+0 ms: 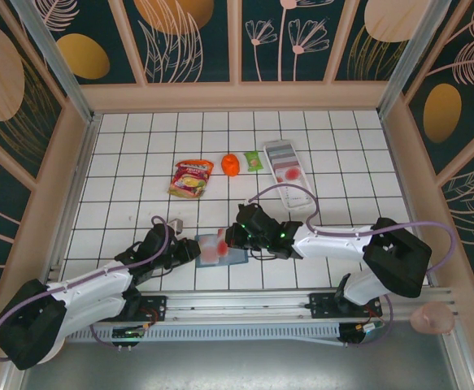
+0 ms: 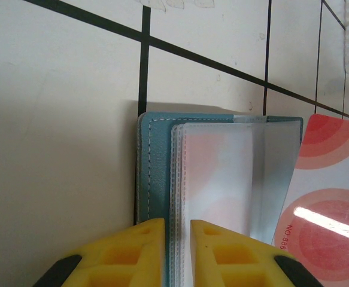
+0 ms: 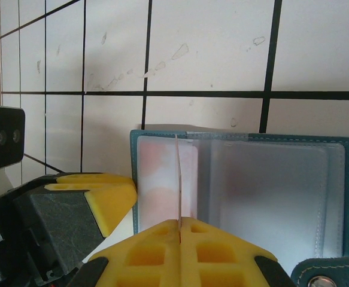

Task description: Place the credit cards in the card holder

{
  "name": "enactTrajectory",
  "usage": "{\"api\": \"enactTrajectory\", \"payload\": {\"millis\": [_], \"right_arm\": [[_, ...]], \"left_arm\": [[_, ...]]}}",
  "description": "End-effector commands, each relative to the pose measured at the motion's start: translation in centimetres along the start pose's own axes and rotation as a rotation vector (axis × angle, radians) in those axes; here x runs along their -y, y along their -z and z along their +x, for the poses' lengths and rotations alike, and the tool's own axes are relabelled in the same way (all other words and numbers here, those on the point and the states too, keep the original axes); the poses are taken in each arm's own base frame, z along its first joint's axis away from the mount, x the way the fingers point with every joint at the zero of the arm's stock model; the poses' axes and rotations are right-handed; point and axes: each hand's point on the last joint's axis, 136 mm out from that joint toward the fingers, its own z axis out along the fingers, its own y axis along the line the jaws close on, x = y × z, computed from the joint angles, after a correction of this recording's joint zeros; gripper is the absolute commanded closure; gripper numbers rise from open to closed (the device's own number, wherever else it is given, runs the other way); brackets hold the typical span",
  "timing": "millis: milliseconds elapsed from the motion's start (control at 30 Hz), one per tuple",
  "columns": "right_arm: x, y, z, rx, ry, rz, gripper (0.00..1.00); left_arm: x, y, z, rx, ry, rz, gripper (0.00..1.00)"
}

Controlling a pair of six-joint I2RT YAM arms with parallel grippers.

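**Ana:** What did the overhead view show?

**Ben:** The card holder lay open on the tiled bench, near the front edge between the two arms. The left tool was at its left edge and the right tool at its right. A credit card sat over the holder between them. Farther back, a white tray held more credit cards, and a snack packet lay well to its left.

**Ana:** And the left wrist view?

**Ben:** The left tool had its yellow fingers part open at the near edge of the card holder, with the clear sleeves lying flat. The credit card, marked with red circles, showed at the holder's right side.

**Ana:** The right wrist view?

**Ben:** The right tool was pressed together on the credit card, which was seen edge-on and upright. Its far end was at a clear pocket of the open card holder. Whether it had entered the pocket could not be told.
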Motion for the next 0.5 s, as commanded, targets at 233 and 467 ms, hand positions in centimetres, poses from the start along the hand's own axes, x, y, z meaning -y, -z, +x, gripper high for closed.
{"api": "enactTrajectory", "payload": {"millis": [233,467], "right_arm": [[1.42,-0.46,0.69,-0.004,-0.016,0.038,1.0],[1.09,-0.79,0.82,-0.01,-0.012,0.03,1.0]], "left_arm": [[-0.32,-0.22,0.21,-0.005,-0.012,-0.011,0.8],[-0.37,-0.21,0.22,-0.003,-0.013,-0.01,0.8]]}}
